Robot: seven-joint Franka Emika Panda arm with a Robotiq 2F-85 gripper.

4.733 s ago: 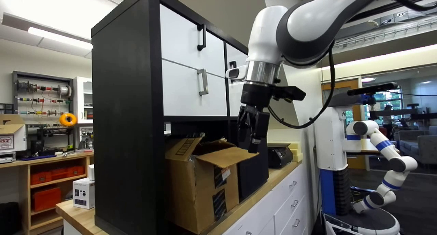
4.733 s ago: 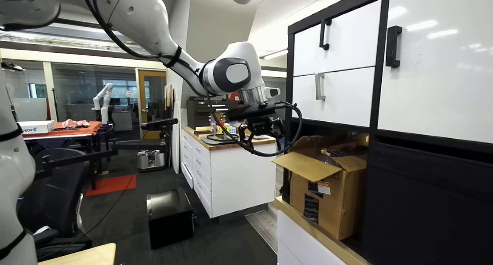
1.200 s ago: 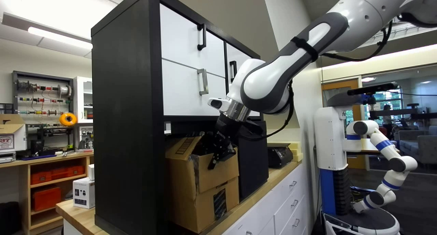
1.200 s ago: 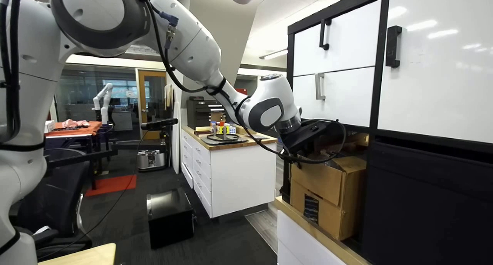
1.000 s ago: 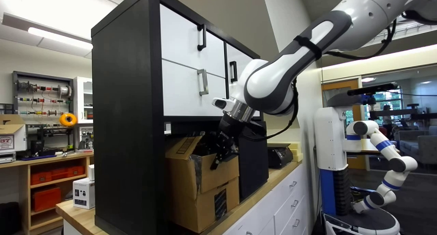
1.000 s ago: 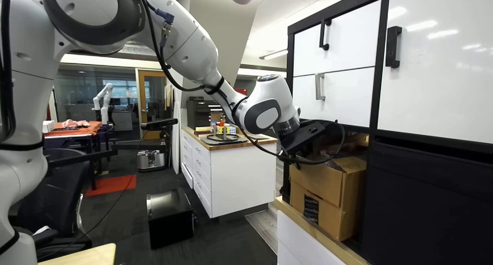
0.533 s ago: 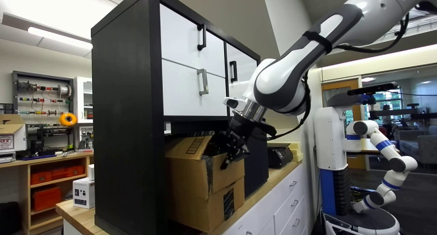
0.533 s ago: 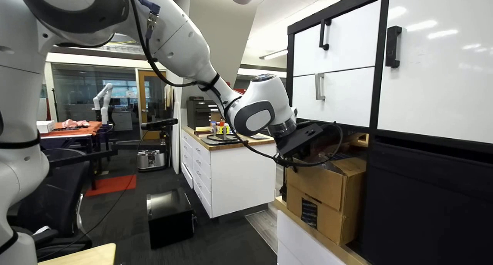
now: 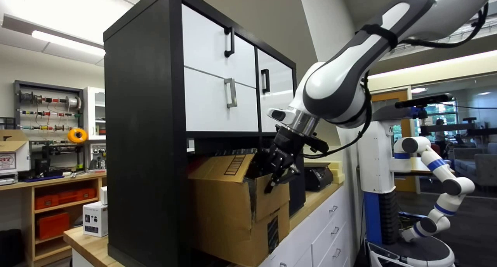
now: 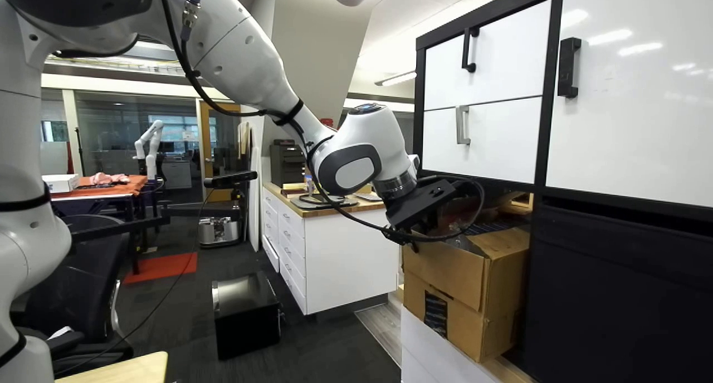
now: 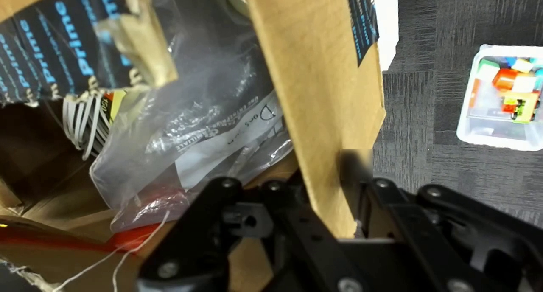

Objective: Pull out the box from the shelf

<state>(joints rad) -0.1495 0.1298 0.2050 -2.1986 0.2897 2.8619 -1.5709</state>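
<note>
Brown corrugated-cardboard carton (image 9: pixel 233 216) juts partway out of tall black, white-fronted cabinet (image 9: pixel 139 123). Black two-finger gripper (image 11: pixel 326 177) clamps carton's upper front edge. Step in hand, likely: pulling out. Next probably needs steady, level draw clear of cabinet.

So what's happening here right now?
The robot's hand grips the front edge of an open, Prime-taped cardboard box. It is only partly out: its rear is inside the black-and-white cabinet, while its front juts out and seems to overhang the edge of the wooden countertop.
</note>
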